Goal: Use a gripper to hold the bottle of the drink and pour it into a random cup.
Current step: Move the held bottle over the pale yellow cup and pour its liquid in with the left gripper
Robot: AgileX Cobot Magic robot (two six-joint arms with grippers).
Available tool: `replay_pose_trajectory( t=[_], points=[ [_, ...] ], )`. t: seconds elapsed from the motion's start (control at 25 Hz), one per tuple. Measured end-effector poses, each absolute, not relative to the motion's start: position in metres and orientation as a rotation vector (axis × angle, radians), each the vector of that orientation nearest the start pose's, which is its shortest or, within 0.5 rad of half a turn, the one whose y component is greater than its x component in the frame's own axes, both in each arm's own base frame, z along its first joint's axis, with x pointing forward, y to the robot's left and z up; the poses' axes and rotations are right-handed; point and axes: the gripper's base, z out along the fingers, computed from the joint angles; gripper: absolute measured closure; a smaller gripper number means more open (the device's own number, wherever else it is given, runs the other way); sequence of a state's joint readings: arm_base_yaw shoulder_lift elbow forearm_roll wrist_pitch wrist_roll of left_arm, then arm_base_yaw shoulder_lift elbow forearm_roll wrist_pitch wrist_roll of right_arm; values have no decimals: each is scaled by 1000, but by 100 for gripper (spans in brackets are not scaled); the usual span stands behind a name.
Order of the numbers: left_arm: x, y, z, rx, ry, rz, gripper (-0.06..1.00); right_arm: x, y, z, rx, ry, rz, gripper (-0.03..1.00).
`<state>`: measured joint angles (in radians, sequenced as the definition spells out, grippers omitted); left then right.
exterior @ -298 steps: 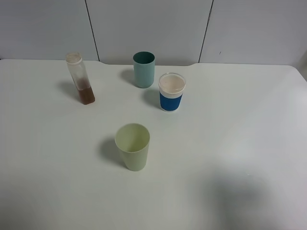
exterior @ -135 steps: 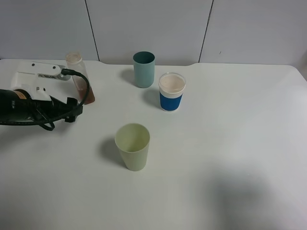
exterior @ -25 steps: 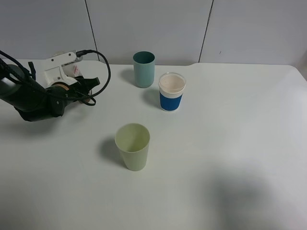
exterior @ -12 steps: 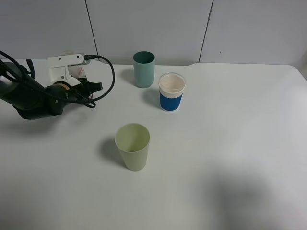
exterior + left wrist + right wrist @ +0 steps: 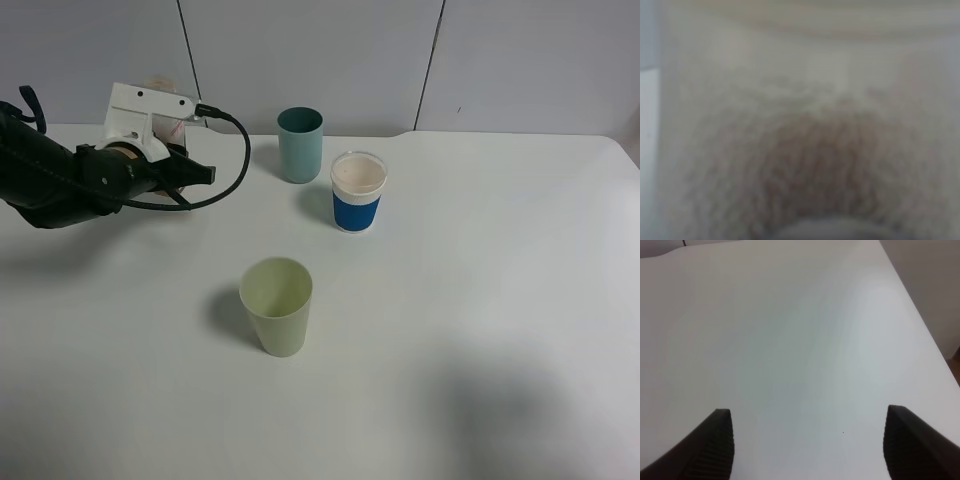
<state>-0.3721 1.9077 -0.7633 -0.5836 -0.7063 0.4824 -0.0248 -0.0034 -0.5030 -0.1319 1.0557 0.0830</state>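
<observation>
Bottle of the drink (image 5: 176, 128) is at the back-left of the table (image 5: 480, 300), pinched in my left gripper (image 5: 160, 118). Only a strip of its pink-and-white label shows past the white frame. I cannot tell whether its base is clear of the table. The left wrist view is filled by a blur of clear plastic and brown liquid (image 5: 810, 170).

Hazards, as I judge them:
1. Slip. The sides are smooth, so an off-centre grip would let the bottle turn in the jaws once tilted.
2. Early spill. Tilting before the neck is over the cup (image 5: 276, 305) would put liquid on the table.
3. Knock-over. The cup looks light and empty, so a touch from the neck could tip it.
4. Cable. The black cable (image 5: 240, 160) loops out near the teal tumbler (image 5: 300, 145) and could brush it. The white cup with a blue band (image 5: 358, 192) stands just beyond.

Long axis: near vertical, I judge, with a pale rim (image 5: 158, 83), probably the neck, above the frame. The exact lean is hidden.

My right gripper (image 5: 807, 440) hangs over bare table, fingertips spread wide, holding nothing.
</observation>
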Motion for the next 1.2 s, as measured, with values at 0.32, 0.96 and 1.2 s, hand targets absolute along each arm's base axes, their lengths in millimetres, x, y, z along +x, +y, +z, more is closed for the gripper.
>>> replay_pose_trajectory(
  t=[0.32, 0.96, 1.2],
  points=[
    [330, -104, 160, 219, 1921, 181, 58, -6, -10, 279, 115, 2025, -121, 33],
    [323, -141, 199, 427, 1939, 379, 58, -6, -10, 279, 115, 2025, -121, 33],
    [316, -156, 209, 625, 1911, 532, 58, -6, -10, 279, 115, 2025, -121, 33]
  ],
)
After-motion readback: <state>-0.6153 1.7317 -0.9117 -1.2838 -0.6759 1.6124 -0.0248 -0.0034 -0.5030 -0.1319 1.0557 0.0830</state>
